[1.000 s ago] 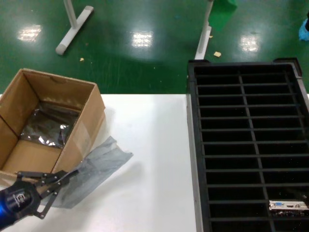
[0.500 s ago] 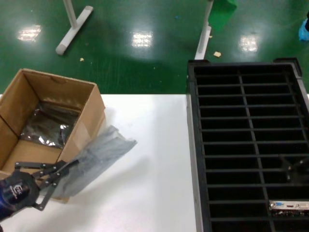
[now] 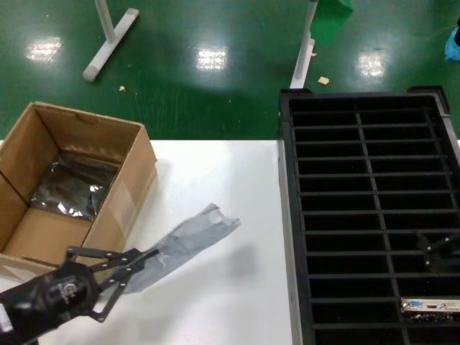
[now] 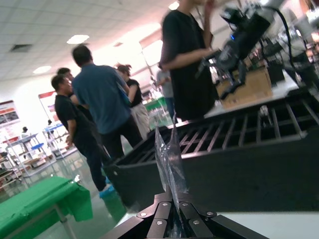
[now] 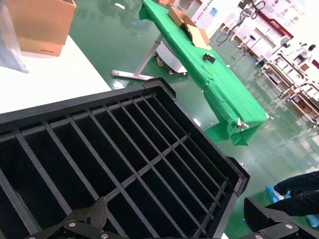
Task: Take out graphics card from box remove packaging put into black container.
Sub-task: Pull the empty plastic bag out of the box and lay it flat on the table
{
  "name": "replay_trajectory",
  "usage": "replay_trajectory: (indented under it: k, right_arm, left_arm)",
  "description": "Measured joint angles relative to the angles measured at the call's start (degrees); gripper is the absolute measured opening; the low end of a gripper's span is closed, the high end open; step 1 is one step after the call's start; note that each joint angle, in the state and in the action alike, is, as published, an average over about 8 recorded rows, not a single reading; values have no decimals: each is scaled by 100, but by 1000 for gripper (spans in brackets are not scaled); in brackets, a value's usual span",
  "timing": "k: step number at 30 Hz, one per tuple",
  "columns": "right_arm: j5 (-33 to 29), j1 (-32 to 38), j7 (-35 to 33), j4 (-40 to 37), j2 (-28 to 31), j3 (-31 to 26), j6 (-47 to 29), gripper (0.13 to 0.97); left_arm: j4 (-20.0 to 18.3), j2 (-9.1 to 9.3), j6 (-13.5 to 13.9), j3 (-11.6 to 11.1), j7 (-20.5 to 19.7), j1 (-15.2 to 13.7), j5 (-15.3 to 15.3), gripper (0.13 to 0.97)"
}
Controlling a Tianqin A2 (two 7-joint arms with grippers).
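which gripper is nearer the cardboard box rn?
Left. The left gripper is just beside the box, holding the packaging. The right gripper is across the table over the black container.

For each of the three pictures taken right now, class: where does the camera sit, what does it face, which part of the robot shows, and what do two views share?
Head view: above, looking down at table, box, black container; left gripper holds the packaging.
Left wrist view: along its fingers and packaging toward the container.
Right wrist view: over the container; fingers at edge.
Shared: container, in all three.
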Motion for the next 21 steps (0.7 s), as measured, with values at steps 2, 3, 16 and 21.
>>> replay_trajectory:
  k: [2, 3, 16, 21]
  right_arm:
    - [21, 6, -45, -1, -15, 17, -25, 966]
    - [29, 9, -64, -1, -25, 25, -37, 966]
    - [75, 38, -225, 0, -142, 111, -143, 966]
    - [83, 46, -264, 0, -176, 134, -171, 966]
  left_arm:
    - [-199, 72, -183, -150, 50, 89, 229, 142]
    - [-303, 106, -275, -220, 70, 134, 339, 144]
    - [-1530, 459, -1275, -933, 179, 586, 1434, 201]
    - [-1935, 566, -1547, -1164, 205, 805, 1700, 230]
